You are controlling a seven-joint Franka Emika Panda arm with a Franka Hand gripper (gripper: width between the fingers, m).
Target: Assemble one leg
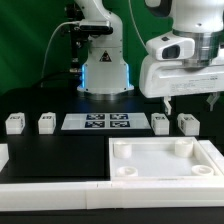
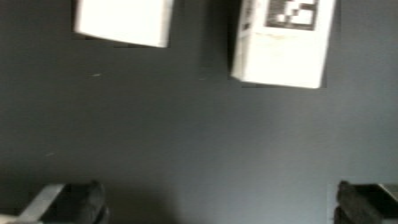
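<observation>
Four small white legs lie in a row on the black table: two at the exterior view's left (image 1: 14,124) (image 1: 46,123) and two at its right (image 1: 161,123) (image 1: 188,123). The big flat white square top (image 1: 205,152) with corner sockets lies in front of the right pair. My gripper (image 1: 190,102) hangs open and empty above the right pair, clear of them. In the wrist view two legs show, one with its tag visible (image 2: 285,42) and one plain (image 2: 125,22), beyond my open gripper (image 2: 219,205). Both dark fingertips (image 2: 68,200) are apart from the legs.
The marker board (image 1: 97,122) lies between the two pairs of legs. The arm's base (image 1: 105,70) stands behind it. A white frame (image 1: 50,185) runs along the table's front and the exterior view's left.
</observation>
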